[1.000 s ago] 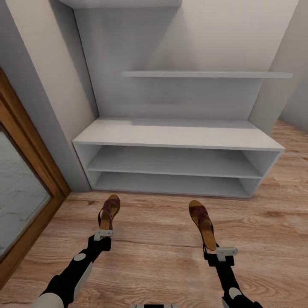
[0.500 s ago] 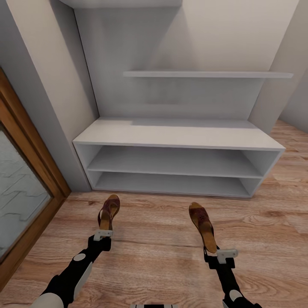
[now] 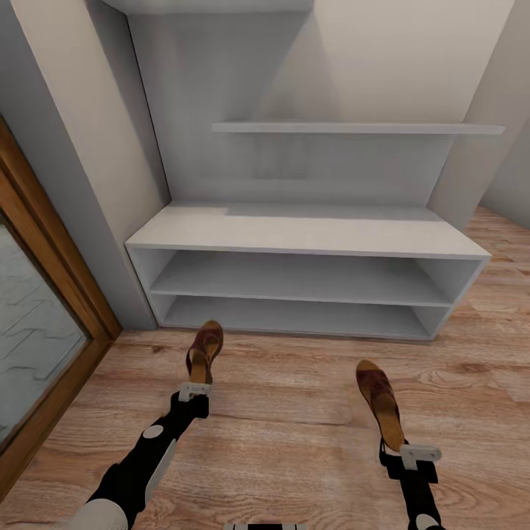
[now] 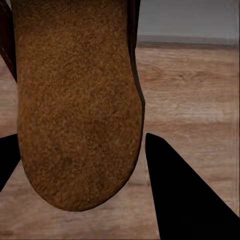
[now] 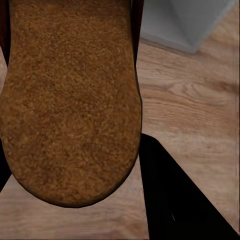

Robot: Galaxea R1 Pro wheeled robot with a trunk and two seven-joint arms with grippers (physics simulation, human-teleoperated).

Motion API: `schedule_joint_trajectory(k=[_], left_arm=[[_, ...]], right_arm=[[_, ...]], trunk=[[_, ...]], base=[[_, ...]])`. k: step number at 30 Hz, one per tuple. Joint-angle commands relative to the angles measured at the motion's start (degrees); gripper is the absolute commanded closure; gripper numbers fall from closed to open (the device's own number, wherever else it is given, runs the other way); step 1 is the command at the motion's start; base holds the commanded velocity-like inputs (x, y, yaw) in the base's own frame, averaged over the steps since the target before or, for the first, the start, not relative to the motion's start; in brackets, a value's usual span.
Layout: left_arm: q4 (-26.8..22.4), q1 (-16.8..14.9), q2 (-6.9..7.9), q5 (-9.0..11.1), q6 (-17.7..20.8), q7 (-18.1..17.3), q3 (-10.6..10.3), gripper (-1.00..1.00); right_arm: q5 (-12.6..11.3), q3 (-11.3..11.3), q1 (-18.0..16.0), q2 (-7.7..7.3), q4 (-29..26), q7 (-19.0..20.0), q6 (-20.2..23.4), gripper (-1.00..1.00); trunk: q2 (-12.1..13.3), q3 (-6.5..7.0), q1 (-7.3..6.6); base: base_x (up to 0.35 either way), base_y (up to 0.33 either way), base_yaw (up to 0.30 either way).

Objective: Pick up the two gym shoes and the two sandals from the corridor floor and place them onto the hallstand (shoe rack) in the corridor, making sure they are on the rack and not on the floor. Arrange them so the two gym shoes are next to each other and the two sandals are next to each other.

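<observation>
Ahead of me stands the white shoe rack point(image 3: 305, 234), its flat top and both open shelves bare, with a tall back panel and a floating shelf point(image 3: 357, 127) above it. To my left a wooden door frame point(image 3: 55, 265) with a glass pane runs along the wall, and the plank floor point(image 3: 287, 434) lies open between me and the rack, with nothing between my arms and its shelves. My left arm point(image 3: 143, 464) reaches forward and slightly inward, low over the floor, and my right arm point(image 3: 419, 493) stretches out on the other side, the two well apart. My left pincer point(image 3: 194, 392) is pinching the heel end of one brown sandal point(image 3: 204, 352), which points toward the rack and is held flat, insole up, above the boards near the lowest shelf. In my left wrist view the tan sole point(image 4: 77, 100) sits between my two dark fingers point(image 4: 185, 200), pressed close on either side. My right pincer point(image 3: 408, 455) grips the other sandal point(image 3: 381, 401) by its heel, toe forward, a bit farther back from the rack than the first. My right wrist view shows its sole point(image 5: 70, 100) between my fingers point(image 5: 175, 200), with a corner of the rack point(image 5: 195, 20) beyond it.
</observation>
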Motion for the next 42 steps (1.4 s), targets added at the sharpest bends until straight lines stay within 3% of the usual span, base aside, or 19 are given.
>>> schedule_joint_trajectory(k=[1,9,17,19,20,21,28,36,42], left_arm=[[-0.84,0.0,-0.53,-0.12,0.09,-0.06,0.04,1.0],[-6.24,0.0,-1.34,-0.18,1.53,-0.16,0.21,1.0],[-17.29,0.0,-1.46,-0.38,11.57,0.44,0.43,1.0],[-18.43,0.0,-1.46,-0.4,13.8,3.75,0.28,1.0],[-19.62,0.0,-1.48,-0.32,17.94,9.43,0.07,1.0],[-24.33,0.0,-1.53,-0.29,23.09,15.66,-0.11,1.0],[-27.68,0.0,-2.07,-0.51,27.49,18.02,-0.34,1.0],[-33.05,0.0,-2.6,-0.5,30.08,20.96,-0.62,1.0],[-35.1,0.0,-2.7,-0.56,32.61,21.46,-6.11,1.0]], right_arm=[[-0.11,0.11,0.0,-0.21,0.2,-0.64,-0.04,1.0],[-0.12,0.06,0.0,-0.53,0.51,-1.78,0.12,1.0],[-0.05,0.05,0.0,-0.69,0.56,-1.95,0.21,1.0],[-0.05,0.05,0.0,-0.74,0.53,-1.98,0.22,1.0],[-0.05,0.05,0.0,-0.94,0.5,-2.02,0.24,1.0],[-0.04,0.05,0.0,-1.79,0.48,-2.04,0.29,1.0],[-0.04,0.05,0.0,-3.45,0.47,-2.29,0.31,1.0],[-0.04,0.05,0.0,-4.08,0.47,-2.38,0.31,1.0],[0.01,0.05,0.0,-4.17,0.53,-2.4,0.31,1.0]], trunk=[[0.0,0.0,0.0],[0.0,0.0,0.0],[0.0,0.0,0.0],[0.0,0.0,0.0],[0.0,0.0,0.0],[0.0,0.0,0.0],[0.0,0.0,0.0],[0.0,0.0,0.0],[0.0,0.0,0.0]], base=[[0.0,0.0,0.0],[0.0,0.0,0.0],[0.0,0.0,0.0],[0.0,0.0,0.0],[0.0,0.0,0.0],[0.0,0.0,0.0],[0.0,0.0,0.0],[0.0,0.0,0.0],[0.0,0.0,0.0]])
